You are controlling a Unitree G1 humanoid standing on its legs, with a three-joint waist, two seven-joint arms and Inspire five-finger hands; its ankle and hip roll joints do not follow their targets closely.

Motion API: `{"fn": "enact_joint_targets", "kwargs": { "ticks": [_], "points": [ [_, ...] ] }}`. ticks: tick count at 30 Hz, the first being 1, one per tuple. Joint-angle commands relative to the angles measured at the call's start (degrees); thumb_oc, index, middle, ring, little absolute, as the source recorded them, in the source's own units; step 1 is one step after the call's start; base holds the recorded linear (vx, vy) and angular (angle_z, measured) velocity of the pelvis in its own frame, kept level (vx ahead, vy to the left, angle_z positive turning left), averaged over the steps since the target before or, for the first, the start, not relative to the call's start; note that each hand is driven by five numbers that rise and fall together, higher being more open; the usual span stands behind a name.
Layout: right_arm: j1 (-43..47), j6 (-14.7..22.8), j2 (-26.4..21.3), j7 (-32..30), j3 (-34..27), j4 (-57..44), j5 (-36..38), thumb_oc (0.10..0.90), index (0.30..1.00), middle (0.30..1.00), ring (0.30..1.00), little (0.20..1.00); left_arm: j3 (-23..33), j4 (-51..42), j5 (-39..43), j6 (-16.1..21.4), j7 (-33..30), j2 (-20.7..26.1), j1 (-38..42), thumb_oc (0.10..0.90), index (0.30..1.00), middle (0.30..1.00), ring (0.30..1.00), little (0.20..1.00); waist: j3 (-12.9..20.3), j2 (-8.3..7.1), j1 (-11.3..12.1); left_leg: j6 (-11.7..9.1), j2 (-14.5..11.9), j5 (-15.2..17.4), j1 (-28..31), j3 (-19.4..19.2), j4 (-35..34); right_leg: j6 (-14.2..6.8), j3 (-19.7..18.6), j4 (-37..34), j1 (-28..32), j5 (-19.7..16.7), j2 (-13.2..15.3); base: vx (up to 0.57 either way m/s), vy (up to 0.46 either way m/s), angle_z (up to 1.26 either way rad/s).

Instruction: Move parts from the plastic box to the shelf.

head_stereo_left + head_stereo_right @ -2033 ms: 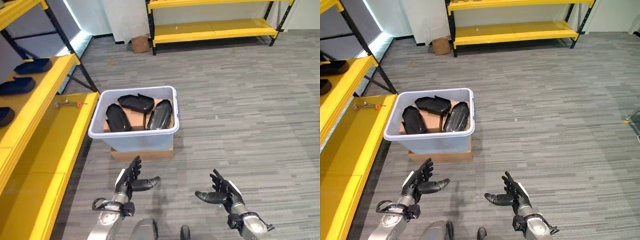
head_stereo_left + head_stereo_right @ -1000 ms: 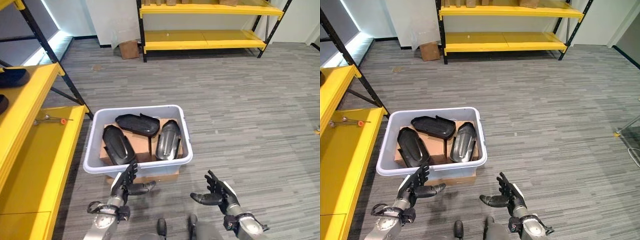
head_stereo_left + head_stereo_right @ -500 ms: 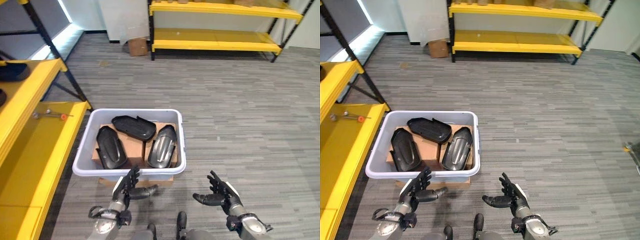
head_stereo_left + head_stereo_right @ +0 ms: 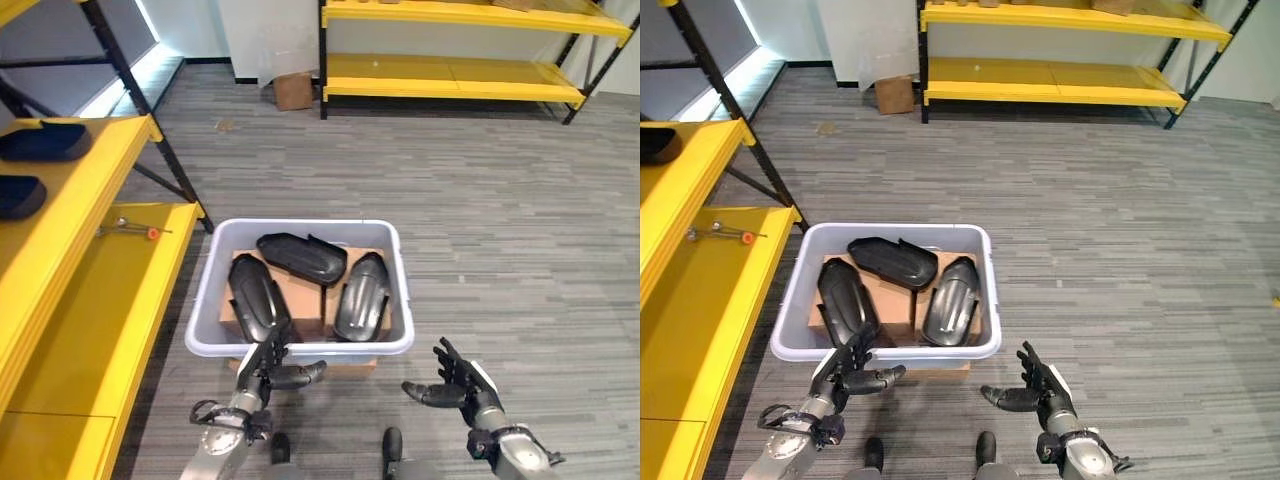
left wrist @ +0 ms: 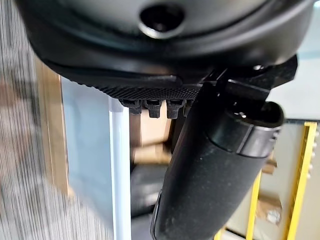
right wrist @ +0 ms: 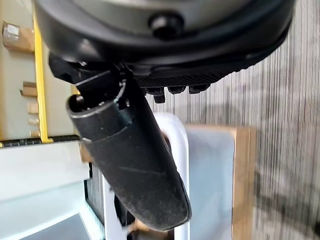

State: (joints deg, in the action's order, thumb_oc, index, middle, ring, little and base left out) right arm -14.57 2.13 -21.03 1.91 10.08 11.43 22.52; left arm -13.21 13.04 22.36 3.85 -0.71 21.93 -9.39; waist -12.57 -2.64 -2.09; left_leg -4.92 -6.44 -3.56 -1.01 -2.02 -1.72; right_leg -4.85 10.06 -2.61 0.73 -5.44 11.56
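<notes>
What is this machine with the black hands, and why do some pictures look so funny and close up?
It is a walking robot with two arms. Two pictures come from cameras in its head, looking down. The two close-up ones come from cameras on its wrists, so you mostly see a big dark thumb.

Its left hand and right hand are both open and hold nothing. They hang in front of a pale plastic box that sits on a flat cardboard piece on the grey floor.

Inside the box lie three black parts. To the robot's left is a yellow shelf where two more dark parts already rest. Nothing is being carried yet.
</notes>
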Motion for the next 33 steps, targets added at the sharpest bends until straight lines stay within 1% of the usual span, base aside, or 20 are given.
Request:
{"fn": "enact_joint_targets", "kwargs": {
  "ticks": [1,2,3,6,8,10,12,13,16,17,19,24,25,26,28,29,31,32,33],
  "points": [
    [6.62,5.94,-0.73,-1.87,-1.74,-4.92,-2.59,0.9,1.0,1.0,1.0,1.0,2.86,-6.25,0.31,4.92,-0.34,2.34,0.84,0.9,1.0,1.0,1.0,1.0,3.62,-0.84,2.05,0.91,-1.9,1.45,-0.25,-3.2,1.01,-5.18,-2.0,2.8,1.77,1.99,4.42,0.04,0.111,-0.01],
    [6.62,5.94,-0.71,-1.87,-1.74,-4.92,-2.61,0.9,1.0,1.0,1.0,1.0,2.86,-6.25,0.3,4.92,-0.34,2.35,0.84,0.9,1.0,1.0,1.0,1.0,3.62,-0.9,2.08,0.95,-1.82,1.44,-0.22,-3.26,0.97,-5.23,-2.04,2.75,1.78,1.95,4.49,0.06,0.127,0.0],
    [7.19,5.96,-1.09,-2.26,-2.23,-5.73,-4.13,0.9,1.0,1.0,1.0,1.0,3.32,-6.63,0.09,4.96,-0.38,2.58,0.62,0.9,1.0,1.0,1.0,1.0,3.92,-1.25,2.37,1.52,-0.88,1.8,0.21,-3.72,0.33,-6.01,-1.75,2.49,1.65,0.91,5.23,0.04,0.075,0.08],
    [8.0,6.23,-1.46,-2.8,-2.78,-6.82,-5.01,0.9,1.0,1.0,1.0,1.0,3.65,-6.95,-0.15,5.07,-0.48,2.7,0.61,0.9,1.0,1.0,1.0,1.0,4.12,-1.6,2.58,1.91,-0.27,2.0,0.48,-4.02,-0.08,-6.55,-1.77,1.95,1.75,0.09,5.84,0.05,0.079,-0.12],
    [9.7,6.82,-2.58,-4.02,-4.2,-9.4,-7.64,0.9,1.0,1.0,1.0,1.0,3.97,-7.25,-0.21,5.04,-0.5,2.4,0.25,0.9,1.0,1.0,1.0,1.0,4.45,-2.0,2.98,2.23,0.28,2.25,1.04,-4.42,-0.79,-7.08,-1.32,1.31,1.97,-0.51,6.43,0.06,0.046,-0.05],
    [10.16,6.88,-2.81,-4.53,-4.59,-10.04,-8.41,0.9,1.0,1.0,1.0,1.0,4.15,-7.41,-0.23,4.98,-0.5,2.24,0.05,0.9,1.0,1.0,1.0,1.0,4.53,-2.1,3.06,2.31,0.41,2.31,1.23,-4.49,-0.96,-7.17,-1.3,1.12,2.1,-0.64,6.56,0.05,0.023,-0.04],
    [12.53,7.47,-4.31,-5.93,-5.88,-12.48,-12.83,0.9,1.0,1.0,1.0,1.0,4.4,-8.09,-0.08,4.92,-0.26,1.87,-0.57,0.9,1.0,1.0,1.0,1.0,4.54,-2.2,3.26,2.41,0.55,2.51,1.43,-4.64,-1.19,-7.36,-1.05,0.74,2.17,-0.6,6.74,0.03,0.016,-0.02],
    [12.53,7.44,-4.3,-5.95,-5.88,-12.51,-12.87,0.9,1.0,1.0,1.0,1.0,4.41,-8.11,-0.08,4.91,-0.25,1.86,-0.56,0.9,1.0,1.0,1.0,1.0,4.52,-2.2,3.26,2.41,0.55,2.51,1.44,-4.65,-1.2,-7.36,-1.05,0.73,2.18,-0.6,6.74,0.01,0.006,-0.05],
    [17.97,7.43,-5.91,-8.66,-5.27,-12.97,-18.54,0.9,1.0,1.0,1.0,1.0,3.68,-8.32,0.08,4.79,0.15,1.61,-0.58,0.9,1.0,1.0,1.0,1.0,4.01,-2.3,4.04,2.28,0.48,2.44,1.01,-4.58,-1.08,-7.33,-0.39,0.34,2.13,-0.25,6.71,0.01,-0.006,-0.06],
    [18.14,7.47,-5.9,-8.73,-5.2,-12.84,-18.6,0.9,1.0,1.0,1.0,1.0,3.73,-8.3,0.09,4.8,0.15,1.59,-0.51,0.9,1.0,1.0,1.0,1.0,3.95,-2.29,3.98,2.28,0.47,2.45,0.98,-4.56,-1.05,-7.33,-0.37,0.35,2.13,-0.24,6.7,0.0,0.0,0.0],
    [22.71,7.45,-6.26,-10.31,-3.62,-11.81,-19.86,0.9,1.0,1.0,1.0,1.0,2.85,-8.36,0.54,4.88,-0.25,1.65,0.39,0.9,1.0,1.0,1.0,1.0,3.16,-2.27,4.64,2.17,0.26,2.33,0.16,-4.12,-0.52,-7.22,0.16,0.56,1.73,0.02,6.6,-0.04,-0.017,0.0],
    [32.31,6.05,-5.79,-13.52,0.95,-6.79,-23.04,0.9,1.0,1.0,1.0,1.0,0.76,-8.56,1.62,4.98,-0.89,2.21,1.66,0.9,1.0,1.0,1.0,1.0,1.31,-2.0,6.47,2.05,0.0,1.97,-1.61,-3.32,0.46,-6.81,0.7,0.82,0.89,0.37,6.23,-0.06,-0.027,0.04],
    [34.57,5.68,-5.15,-14.41,2.13,-5.51,-23.44,0.9,1.0,1.0,1.0,1.0,0.27,-8.8,2.16,5.02,-1.46,2.44,1.82,0.9,1.0,1.0,1.0,1.0,0.28,-1.71,7.08,1.97,-0.05,1.75,-2.4,-2.95,0.78,-6.64,0.98,1.0,0.49,0.54,6.18,-0.06,-0.021,0.2],
    [34.73,5.74,-5.13,-14.47,2.19,-5.36,-23.45,0.9,1.0,1.0,1.0,1.0,0.31,-8.78,2.17,5.03,-1.47,2.43,1.88,0.9,1.0,1.0,1.0,1.0,0.23,-1.71,7.03,1.97,-0.06,1.76,-2.44,-2.92,0.84,-6.63,0.99,1.04,0.46,0.55,6.17,-0.1,-0.021,0.19],
    [37.68,5.1,-4.26,-15.8,3.91,-2.45,-24.07,0.9,1.0,1.0,1.0,1.0,-0.47,-8.87,2.65,5.29,-2.17,2.79,2.67,0.9,1.0,1.0,1.0,1.0,-1.53,-1.28,7.88,1.98,-0.04,1.47,-3.78,-2.3,1.48,-6.41,1.35,1.7,-0.41,0.71,6.16,-0.09,-0.015,0.13],
    [37.84,5.15,-4.23,-15.84,3.96,-2.31,-24.07,0.9,1.0,1.0,1.0,1.0,-0.44,-8.86,2.66,5.29,-2.18,2.79,2.73,0.9,1.0,1.0,1.0,1.0,-1.58,-1.28,7.85,1.97,-0.05,1.48,-3.84,-2.28,1.54,-6.4,1.36,1.75,-0.45,0.72,6.16,-0.09,-0.009,0.13],
    [40.96,4.03,-2.99,-17.82,5.6,1.62,-26.1,0.9,1.0,1.0,1.0,1.0,-0.99,-8.87,3.35,5.78,-3.25,3.01,3.71,0.9,1.0,1.0,1.0,1.0,-3.85,-0.34,8.65,2.09,0.07,1.25,-5.31,-1.49,2.59,-6.07,1.6,2.75,-1.45,0.84,6.19,-0.13,0.004,0.14],
    [41.39,3.82,-2.62,-18.14,5.8,2.5,-26.07,0.9,1.0,1.0,1.0,1.0,-1.07,-8.9,3.41,5.85,-3.49,3.07,3.91,0.9,1.0,1.0,1.0,1.0,-4.19,-0.19,8.69,2.1,0.1,1.27,-5.59,-1.38,2.8,-6.03,1.64,2.98,-1.65,0.91,6.22,-0.15,0.013,0.15],
    [42.43,3.52,-1.65,-19.09,6.49,5.45,-25.94,0.9,1.0,1.0,1.0,1.0,-1.47,-9.3,3.71,6.13,-3.94,3.29,4.29,0.9,1.0,1.0,1.0,1.0,-5.18,0.37,9.01,2.15,0.33,1.2,-6.42,-0.98,3.29,-5.91,1.67,3.57,-2.33,0.99,6.4,-0.08,0.006,0.14]
  ]
}}
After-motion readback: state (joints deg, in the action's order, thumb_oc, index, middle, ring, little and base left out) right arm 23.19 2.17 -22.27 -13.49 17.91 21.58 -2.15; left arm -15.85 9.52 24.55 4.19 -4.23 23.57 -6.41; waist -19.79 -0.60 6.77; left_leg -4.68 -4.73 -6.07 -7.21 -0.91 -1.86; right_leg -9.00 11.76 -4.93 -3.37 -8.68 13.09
